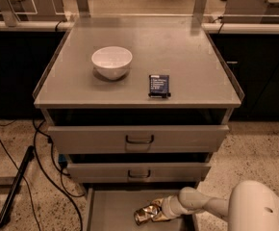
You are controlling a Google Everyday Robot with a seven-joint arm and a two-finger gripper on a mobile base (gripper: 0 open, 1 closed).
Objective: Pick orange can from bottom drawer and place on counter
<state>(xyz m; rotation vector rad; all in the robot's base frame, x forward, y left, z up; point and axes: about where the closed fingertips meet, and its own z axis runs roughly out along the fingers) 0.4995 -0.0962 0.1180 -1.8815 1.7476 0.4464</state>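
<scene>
The orange can (145,214), a shiny dented golden-bronze object, lies in the open bottom drawer (109,211) at the lower middle of the camera view. My gripper (158,211) reaches in from the right on a white arm and sits right against the can's right side. The counter (197,66) is the flat grey cabinet top above the drawers.
A white bowl (111,61) and a small dark blue box (158,85) stand on the counter. Two grey drawer fronts (139,138) with loop handles sit above the open drawer. Black cables (43,153) and a dark bar (14,186) lie on the speckled floor at left.
</scene>
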